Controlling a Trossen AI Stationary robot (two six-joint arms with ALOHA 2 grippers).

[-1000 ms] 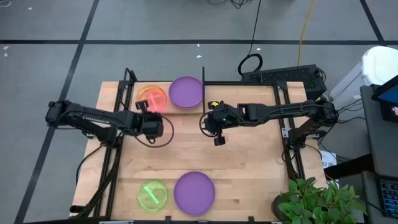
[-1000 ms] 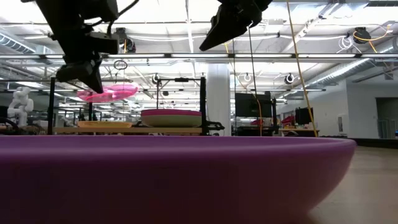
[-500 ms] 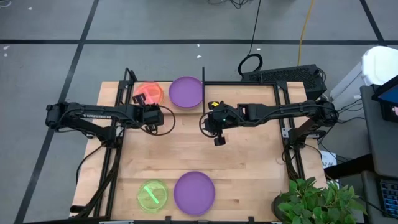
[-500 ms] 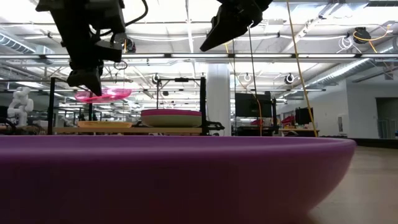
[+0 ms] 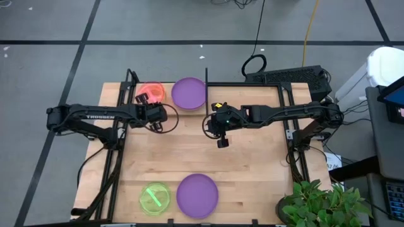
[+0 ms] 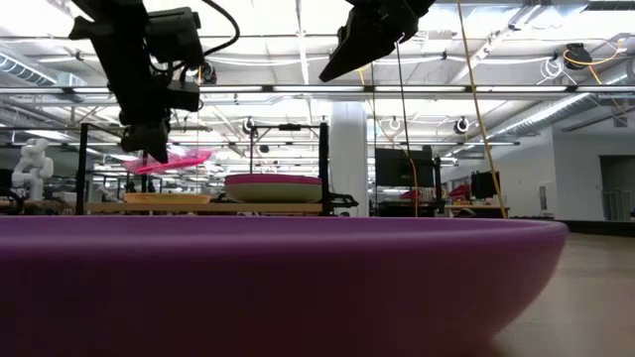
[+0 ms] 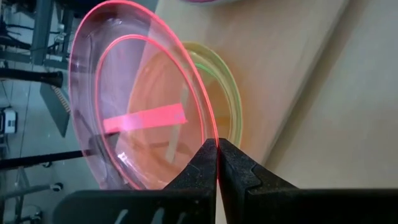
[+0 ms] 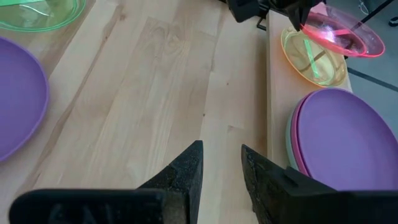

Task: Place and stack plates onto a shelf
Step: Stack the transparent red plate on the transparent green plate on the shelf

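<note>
A translucent red plate [image 5: 150,93] hangs over the left end of the shelf [image 5: 168,106], held by my left gripper [image 5: 155,111], which is shut on it. Below it a translucent orange plate [image 8: 314,60] lies flat on the shelf board. Beside that, a stack with a purple plate [image 5: 189,93] on top also rests on the shelf. A neon-green plate [image 5: 154,197] and another purple plate [image 5: 197,195] lie at the table's near edge. My right gripper [image 5: 221,131] hovers open above mid-table, touching nothing. My left gripper pinches the red plate's rim [image 7: 210,134] on its near side between the two fingers. The fingers come from the table's near side, slanting down. The plate [image 6: 169,159] is lifted clear, slightly tilted, above the orange plate [image 6: 164,198].
The shelf's upright black post [image 5: 206,75] stands just right of the purple stack. The black frame rails run along the table's left and right sides. Bare wooden tabletop [image 5: 189,151] lies between the shelf and the two near-edge plates.
My left gripper has carried the red plate toward the table's far edge, from partly over the shelf's front edge to fully above the orange plate. The plate has also come down a little. My right arm has kept still.
</note>
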